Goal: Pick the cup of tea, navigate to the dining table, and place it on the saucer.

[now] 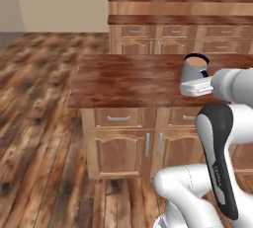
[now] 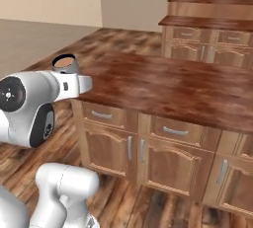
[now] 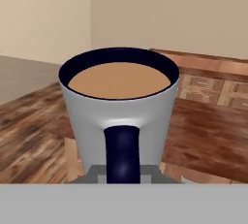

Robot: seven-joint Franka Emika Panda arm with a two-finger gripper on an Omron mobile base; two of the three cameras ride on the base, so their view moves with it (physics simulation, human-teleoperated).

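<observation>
the cup of tea [image 3: 118, 116] sat upright at the front of the gripper [image 1: 196, 88], raised off the wooden island [image 1: 133, 81] and hanging near its edge. in the hand view the dark handle [image 3: 122, 152] faced the camera, running down between two grey finger tips [image 3: 97, 173] that pressed against it from either side, in front of the cup's body, so the hand was closed on the cup's handle, low down.

handling, judged: a rigid, smooth-walled mug, likely slippery under the pads. tea stood close under the dark rim [image 3: 118, 52], so tilt or a jolt while driving could spill it. the load looked light. the low hold left the filled top free to tip; keeping the cup level mattered most.
</observation>
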